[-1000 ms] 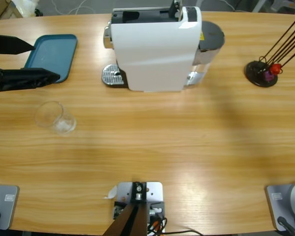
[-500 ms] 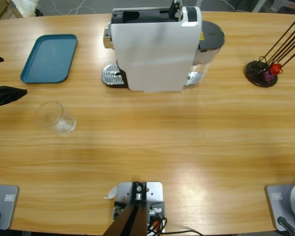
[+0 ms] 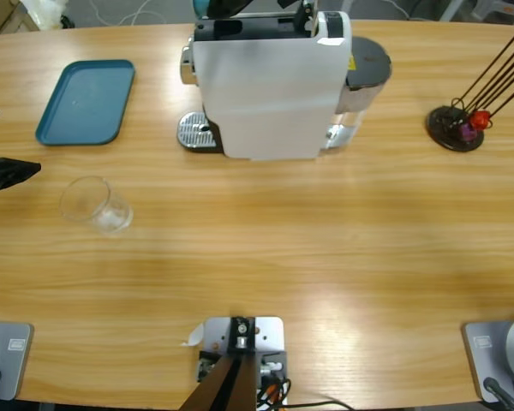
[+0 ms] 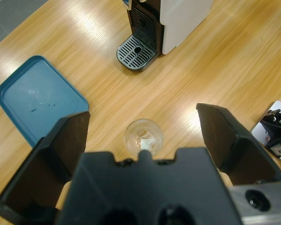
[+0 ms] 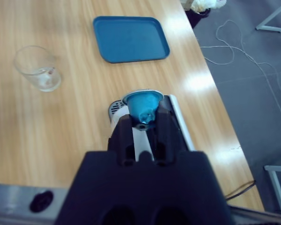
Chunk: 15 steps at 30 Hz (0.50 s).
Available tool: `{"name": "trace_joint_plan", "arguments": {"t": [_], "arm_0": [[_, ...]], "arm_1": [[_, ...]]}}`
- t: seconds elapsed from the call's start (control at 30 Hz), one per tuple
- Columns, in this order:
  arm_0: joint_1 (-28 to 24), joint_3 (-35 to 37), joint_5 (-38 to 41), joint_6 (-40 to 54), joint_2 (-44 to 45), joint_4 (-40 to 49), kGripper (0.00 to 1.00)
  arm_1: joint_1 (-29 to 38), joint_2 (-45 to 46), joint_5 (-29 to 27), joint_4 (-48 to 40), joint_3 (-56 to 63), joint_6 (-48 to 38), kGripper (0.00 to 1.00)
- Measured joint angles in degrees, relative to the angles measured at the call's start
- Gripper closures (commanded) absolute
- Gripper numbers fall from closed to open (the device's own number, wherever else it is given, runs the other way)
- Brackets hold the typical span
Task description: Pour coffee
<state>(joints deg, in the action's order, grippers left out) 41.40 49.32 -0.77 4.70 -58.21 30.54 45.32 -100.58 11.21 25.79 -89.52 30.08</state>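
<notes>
No coffee shows in any view. An empty clear glass stands on the table left of the white coffee machine, which has a metal drip grate. At the table's left edge is my left gripper, open and apart from the glass. In the left wrist view the glass sits ahead, between the spread jaws of that gripper. My right gripper is shut on a blue capsule over the machine's top. It shows at the high view's top edge.
A blue tray lies at the back left, beyond the glass. A black round stand with thin dark sticks is at the far right. Bare wood stretches across the front of the table.
My left gripper has drawn back from the tray's edge to the table's left edge. The right gripper with the blue capsule has come into the high view above the machine.
</notes>
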Motion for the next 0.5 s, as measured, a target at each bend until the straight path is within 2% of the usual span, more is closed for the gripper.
{"name": "trace_joint_plan", "arguments": {"t": [0.5], "arm_0": [[-0.9,-0.6,0.0,0.0,0.6,0.0,0.018]], "arm_1": [[-1.7,-2.9,-2.4,-3.2,3.2,2.7,1.000]]}}
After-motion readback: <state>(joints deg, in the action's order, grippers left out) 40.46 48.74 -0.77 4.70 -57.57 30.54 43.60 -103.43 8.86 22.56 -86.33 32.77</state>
